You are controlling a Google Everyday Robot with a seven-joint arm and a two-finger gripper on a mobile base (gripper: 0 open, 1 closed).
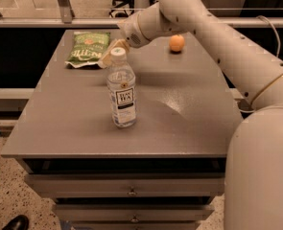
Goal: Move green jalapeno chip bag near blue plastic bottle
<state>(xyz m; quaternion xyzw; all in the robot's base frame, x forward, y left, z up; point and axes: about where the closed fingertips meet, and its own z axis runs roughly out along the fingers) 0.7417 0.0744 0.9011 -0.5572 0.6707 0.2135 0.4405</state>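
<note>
Barely underway: the gripper [111, 51] sits at the edge of the green jalapeno chip bag [87, 48], which is not yet lifted.

That bag lies flat at the far left corner of the worktop [189, 109], while the blue plastic bottle [122, 92] stands upright near the middle, a little toward the left edge and well apart from the bag. The gripper hangs low just beside the bag's right side, partly hidden behind the bottle's cap. It is parted and has no hold on the bag yet. A small orange fruit [176, 43] rests near the far edge, right of the gripper. As I judge it, nearly everything remains: secure the bag, carry it toward the front, and set it down beside the bottle.
</note>
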